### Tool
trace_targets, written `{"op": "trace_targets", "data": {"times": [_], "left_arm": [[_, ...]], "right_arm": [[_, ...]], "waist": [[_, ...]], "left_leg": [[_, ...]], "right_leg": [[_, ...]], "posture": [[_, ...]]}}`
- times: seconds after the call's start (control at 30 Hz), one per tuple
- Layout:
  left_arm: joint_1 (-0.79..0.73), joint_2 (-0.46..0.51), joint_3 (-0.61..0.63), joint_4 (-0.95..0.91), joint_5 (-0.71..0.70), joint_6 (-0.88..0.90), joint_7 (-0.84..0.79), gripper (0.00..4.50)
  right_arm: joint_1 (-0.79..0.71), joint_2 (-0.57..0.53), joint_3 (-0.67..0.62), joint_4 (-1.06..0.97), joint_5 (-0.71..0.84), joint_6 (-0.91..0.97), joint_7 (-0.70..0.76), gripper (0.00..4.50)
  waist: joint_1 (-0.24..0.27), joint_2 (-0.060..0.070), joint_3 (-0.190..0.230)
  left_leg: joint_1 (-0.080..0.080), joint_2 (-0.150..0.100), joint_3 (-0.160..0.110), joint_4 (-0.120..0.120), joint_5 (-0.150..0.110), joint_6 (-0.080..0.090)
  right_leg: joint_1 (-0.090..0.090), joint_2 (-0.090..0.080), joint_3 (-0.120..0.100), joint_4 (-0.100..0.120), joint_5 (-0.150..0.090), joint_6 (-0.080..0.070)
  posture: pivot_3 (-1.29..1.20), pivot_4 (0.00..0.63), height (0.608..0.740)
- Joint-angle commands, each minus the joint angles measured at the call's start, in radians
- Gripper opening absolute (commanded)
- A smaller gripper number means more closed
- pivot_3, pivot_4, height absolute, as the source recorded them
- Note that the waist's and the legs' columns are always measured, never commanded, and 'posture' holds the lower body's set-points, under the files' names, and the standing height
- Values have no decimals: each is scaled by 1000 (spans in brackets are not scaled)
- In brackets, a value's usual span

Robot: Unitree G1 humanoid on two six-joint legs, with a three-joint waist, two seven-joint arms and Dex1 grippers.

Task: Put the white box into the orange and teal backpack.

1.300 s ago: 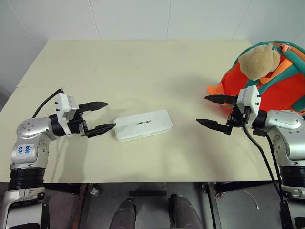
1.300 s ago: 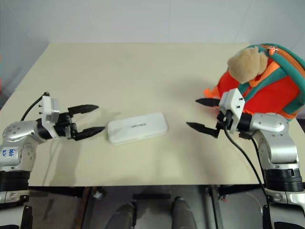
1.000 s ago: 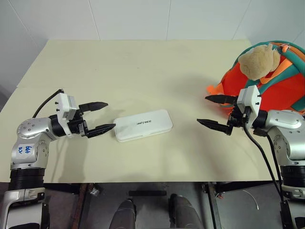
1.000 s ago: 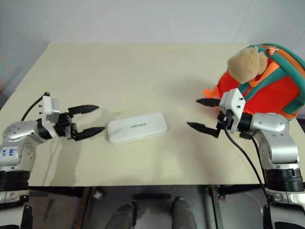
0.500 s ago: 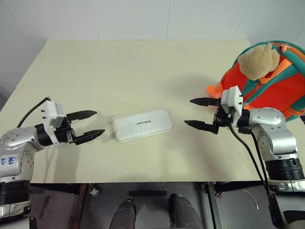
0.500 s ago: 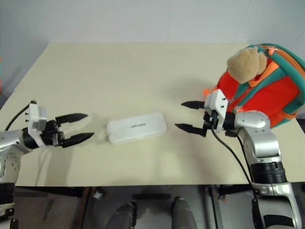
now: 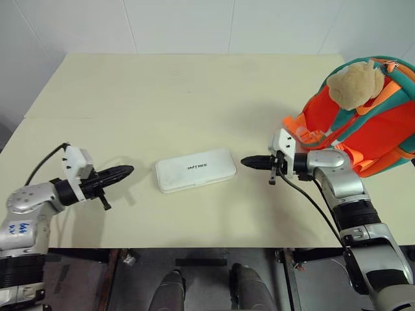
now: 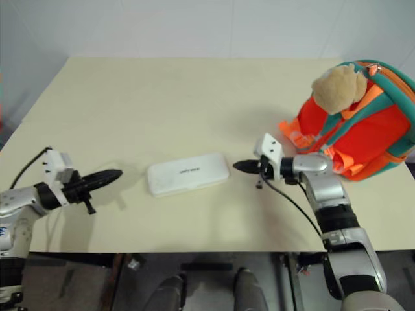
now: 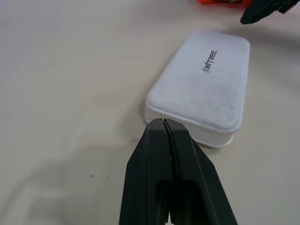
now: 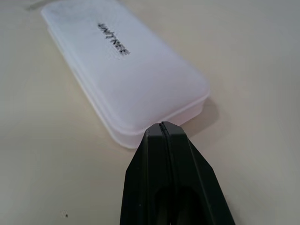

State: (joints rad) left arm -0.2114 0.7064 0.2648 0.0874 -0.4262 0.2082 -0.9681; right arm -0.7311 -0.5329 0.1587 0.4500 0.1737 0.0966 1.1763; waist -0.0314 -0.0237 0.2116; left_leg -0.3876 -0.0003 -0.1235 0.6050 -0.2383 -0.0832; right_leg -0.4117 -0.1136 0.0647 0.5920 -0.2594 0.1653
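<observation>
A tan plush toy (image 7: 353, 83) sits on top of the orange and teal backpack (image 7: 363, 126), which stands at about 3 o'clock on the cream table (image 7: 194, 91), close to its right edge. A loose orange strap end (image 7: 299, 135) trails from the pack toward the table's middle, just behind the right arm. Nothing lies between the pack and the white box (image 7: 195, 170), apart from the right arm itself.

The white box lies flat near the table's centre, slightly toward 6 o'clock, its long sides running from 9 to 3 o'clock and its "UNITREE" lettering facing up.

The left gripper (image 7: 124, 171) reaches in from 9 o'clock with its 2 black fingers pressed together, holding nothing. Its tip points at the left short end of the box; in the head views a small gap of table separates them, while in the left wrist view the tip (image 9: 161, 123) sits right at the box's near corner.

The right gripper (image 7: 247, 162) comes in from 3 o'clock, its 2 fingers likewise pressed tight and empty. Its tip (image 10: 161, 125) stands just beside the right short end of the box; contact cannot be told.

The far half of the table, toward 12 o'clock, is bare, as is the strip along the near edge at 6 o'clock. The box lies well in from every table edge.
</observation>
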Motion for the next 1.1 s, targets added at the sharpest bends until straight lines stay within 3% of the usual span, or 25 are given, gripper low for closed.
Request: {"op": "trace_targets", "data": {"times": [0.03, 0.43, 1.1], "left_arm": [[-5, -28, -22, -12, 30, -13, 52, 12], [-49, -114, -80, 63, 69, -44, 104, 12], [-211, -202, -172, 213, 110, -82, 63, 12]], "right_arm": [[-39, 28, 14, 50, -49, -27, -49, 0], [-98, 109, 9, 199, -105, -77, -135, 0], [54, 55, -23, -166, -69, 168, -148, 0]], "waist": [[-3, 0, 0], [-9, 0, 0], [1, 0, 0]], "left_leg": [[0, 0, 0, 0, 0, 0], [0, 0, 0, 0, 0, -1], [0, 0, 0, 2, 0, -1]], "right_leg": [[0, 0, 0, 0, 0, 0], [0, 0, 0, 1, 0, 0], [0, 0, 0, 2, 0, 0]], "posture": [[0, 150, 740], [0, 150, 740], [0, 150, 740]]}}
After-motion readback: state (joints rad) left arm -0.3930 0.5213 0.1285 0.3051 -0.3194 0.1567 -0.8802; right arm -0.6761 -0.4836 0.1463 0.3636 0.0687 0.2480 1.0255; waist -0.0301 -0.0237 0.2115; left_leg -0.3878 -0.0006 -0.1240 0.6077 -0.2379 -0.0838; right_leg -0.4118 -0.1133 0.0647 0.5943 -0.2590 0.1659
